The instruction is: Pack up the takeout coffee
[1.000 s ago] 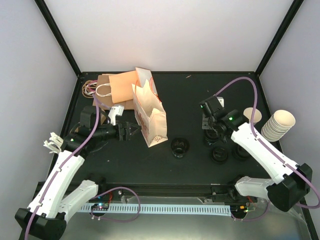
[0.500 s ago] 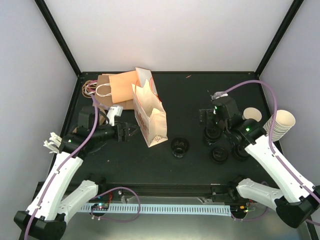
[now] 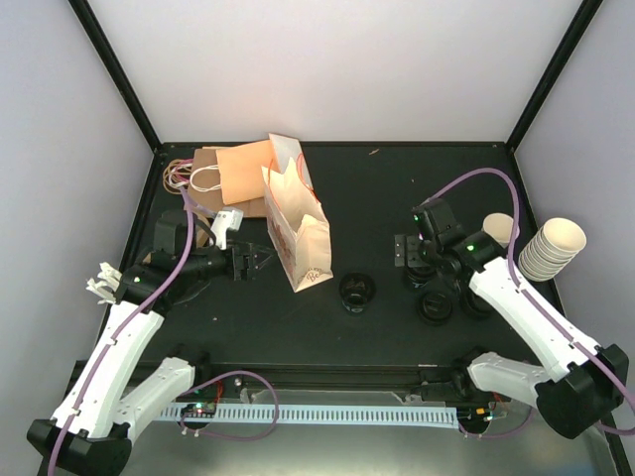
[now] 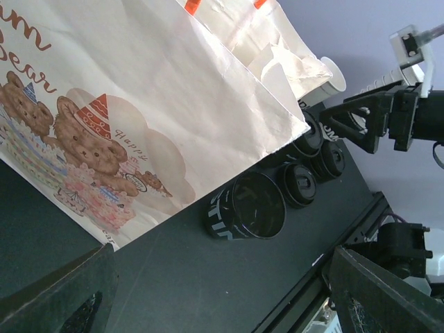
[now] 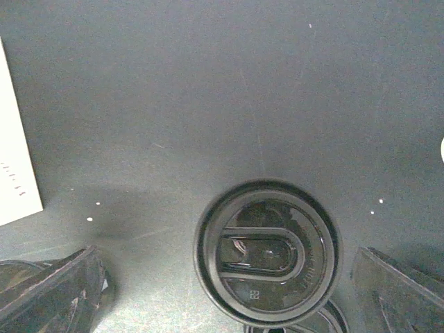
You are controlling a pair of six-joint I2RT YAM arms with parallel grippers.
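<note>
A small cream paper cup stands upright at the right of the table, beside a stack of nested cream cups. My right gripper hangs open to the cup's left, pointing down over the takeout coffee, a cup with a black lid. That lid lies between its fingers, and neither finger touches it. My left gripper is open and holds nothing. It points at the side of the white paper bag printed with bears.
More black lids lie near the right gripper, and a black round piece with white lettering lies right of the bag. A brown handled bag lies flat at the back left. Black frame posts rise at the table's corners.
My right gripper has opened wide, and its arm has shifted above the black lids. The left arm and the bag have not moved.
</note>
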